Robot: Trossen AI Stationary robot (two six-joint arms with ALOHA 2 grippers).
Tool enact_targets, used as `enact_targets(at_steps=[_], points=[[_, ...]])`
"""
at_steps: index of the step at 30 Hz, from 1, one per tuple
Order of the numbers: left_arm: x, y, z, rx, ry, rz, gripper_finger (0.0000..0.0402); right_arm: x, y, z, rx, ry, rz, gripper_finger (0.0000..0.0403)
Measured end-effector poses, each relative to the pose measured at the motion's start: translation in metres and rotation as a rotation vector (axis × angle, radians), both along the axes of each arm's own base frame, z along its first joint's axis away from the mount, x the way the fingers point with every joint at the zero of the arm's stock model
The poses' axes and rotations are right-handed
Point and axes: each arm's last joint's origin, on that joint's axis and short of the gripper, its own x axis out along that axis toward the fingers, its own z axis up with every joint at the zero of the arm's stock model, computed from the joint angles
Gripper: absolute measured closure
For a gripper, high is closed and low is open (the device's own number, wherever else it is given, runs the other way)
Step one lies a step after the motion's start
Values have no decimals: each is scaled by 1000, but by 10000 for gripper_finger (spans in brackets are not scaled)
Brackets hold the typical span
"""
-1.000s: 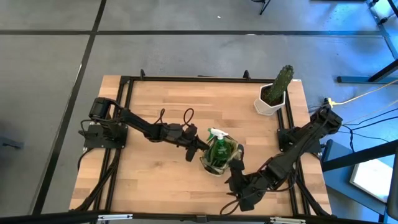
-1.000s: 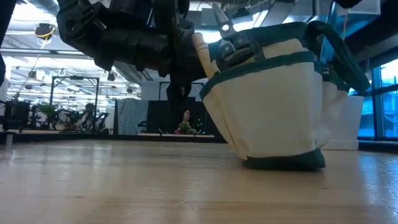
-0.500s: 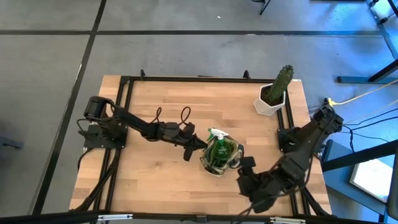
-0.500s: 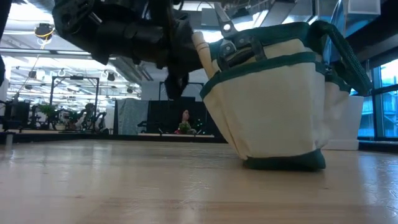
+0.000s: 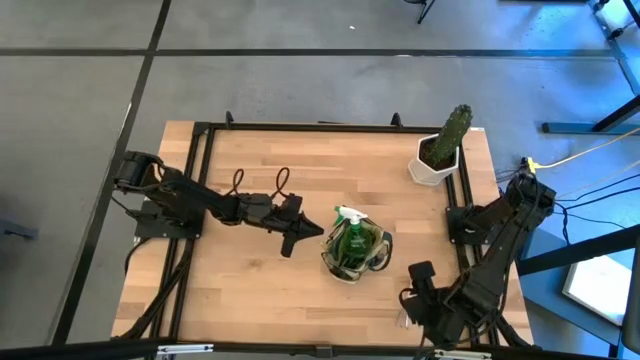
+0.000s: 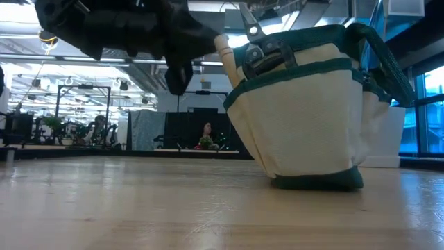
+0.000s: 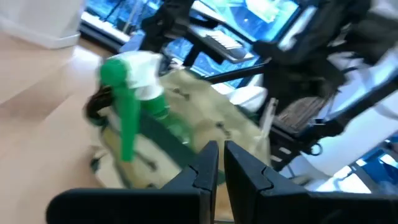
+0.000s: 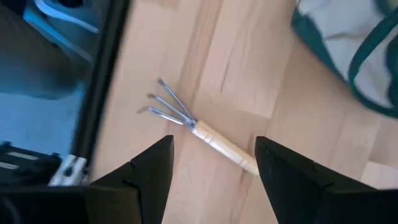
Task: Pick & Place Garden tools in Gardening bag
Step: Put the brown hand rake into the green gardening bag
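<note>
**Bag loaded at centre, hand fork loose by my right hand**

My left gripper (image 5: 312,233) hangs above the table (image 5: 250,170), fingers pressed narrow with nothing between them, pointing toward three o'clock at the gardening bag (image 5: 355,250). The bag stands just beyond my fingertips, not touching them. A green spray bottle (image 5: 350,235) sticks up out of it, and in the low view a wooden handle (image 6: 225,57) and what seem to be pruners (image 6: 255,43) poke above the rim, though that tangle is hard to read. At about one o'clock from the bag stands the cactus (image 5: 446,140) in its white pot. My right gripper (image 8: 214,162) holds its fingers partly open, empty, low near the table's five o'clock corner, directly over the hand fork (image 8: 199,127), which lies flat on the wood beside the bag.
</note>
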Motion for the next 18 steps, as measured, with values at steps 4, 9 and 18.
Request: enact_targets(at_steps=[4,9,18], points=[[-3,-8,6,0,-23,-28,382,-3,0,-29,8,-10,8,179],[-5,-18,9,-1,-39,-45,382,-3,0,-56,21,-13,89,191],[-8,-32,9,4,-43,-30,382,-7,0,-94,-185,187,247,215]])
